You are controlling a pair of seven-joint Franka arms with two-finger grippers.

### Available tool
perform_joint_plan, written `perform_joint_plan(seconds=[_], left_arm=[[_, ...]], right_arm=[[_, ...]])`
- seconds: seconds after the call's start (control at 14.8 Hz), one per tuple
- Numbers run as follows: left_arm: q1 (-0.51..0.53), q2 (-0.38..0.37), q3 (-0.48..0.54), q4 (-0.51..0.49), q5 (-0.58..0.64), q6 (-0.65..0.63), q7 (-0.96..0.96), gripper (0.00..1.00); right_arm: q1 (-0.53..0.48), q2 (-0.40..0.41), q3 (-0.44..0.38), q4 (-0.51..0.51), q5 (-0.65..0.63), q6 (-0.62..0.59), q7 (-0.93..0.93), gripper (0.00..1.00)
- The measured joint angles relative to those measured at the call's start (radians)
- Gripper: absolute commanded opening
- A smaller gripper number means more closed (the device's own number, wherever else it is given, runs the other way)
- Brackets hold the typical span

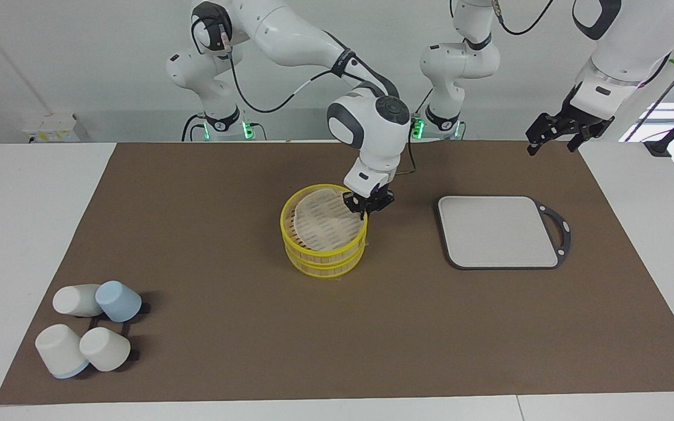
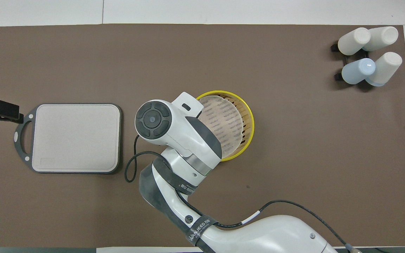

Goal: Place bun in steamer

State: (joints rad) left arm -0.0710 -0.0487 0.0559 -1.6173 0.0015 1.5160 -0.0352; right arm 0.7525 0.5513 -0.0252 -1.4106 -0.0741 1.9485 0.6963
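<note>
facing view, right pincer (image 1: 367,206) closed, seemingly on steamer (image 1: 325,257) rim

You see a matt brown mat (image 1: 208,234) over the smooth white table (image 1: 27,222). The steamer (image 1: 325,257) looks like slatted bamboo with glossy yellow rims; the arms' (image 1: 290,35) shells are glossy white plastic; the cutting board (image 1: 498,231) looks matt grey.

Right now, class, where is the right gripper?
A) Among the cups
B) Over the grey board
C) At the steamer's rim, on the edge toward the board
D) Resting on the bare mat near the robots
C: the shut right gripper sits at the steamer rim, toward the grey board.
</note>
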Motion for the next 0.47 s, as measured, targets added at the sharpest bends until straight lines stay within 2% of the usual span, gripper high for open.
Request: perform_joint_plan(seconds=[0.14,0.2,0.27,0.41,0.47], left_arm=[[0.000,0.000,0.000,0.000,0.000,0.000,0.000,1.00],[0.000,0.000,0.001,0.000,0.000,0.000,0.000,1.00],[0.000,0.000,0.001,0.000,0.000,0.000,0.000,1.00],[0.000,0.000,0.001,0.000,0.000,0.000,0.000,1.00],[0.000,0.000,0.001,0.000,0.000,0.000,0.000,1.00]], right_arm=[[-0.012,0.000,0.000,-0.002,0.033,0.014,0.003,0.00],[-0.016,0.000,-0.001,-0.002,0.046,0.018,0.003,0.09],[-0.019,0.000,-0.001,-0.002,0.053,0.023,0.003,0.30],[-0.019,0.000,0.000,-0.002,0.056,0.032,0.005,0.54],[-0.019,0.000,0.000,-0.002,0.057,0.038,0.005,0.73]])
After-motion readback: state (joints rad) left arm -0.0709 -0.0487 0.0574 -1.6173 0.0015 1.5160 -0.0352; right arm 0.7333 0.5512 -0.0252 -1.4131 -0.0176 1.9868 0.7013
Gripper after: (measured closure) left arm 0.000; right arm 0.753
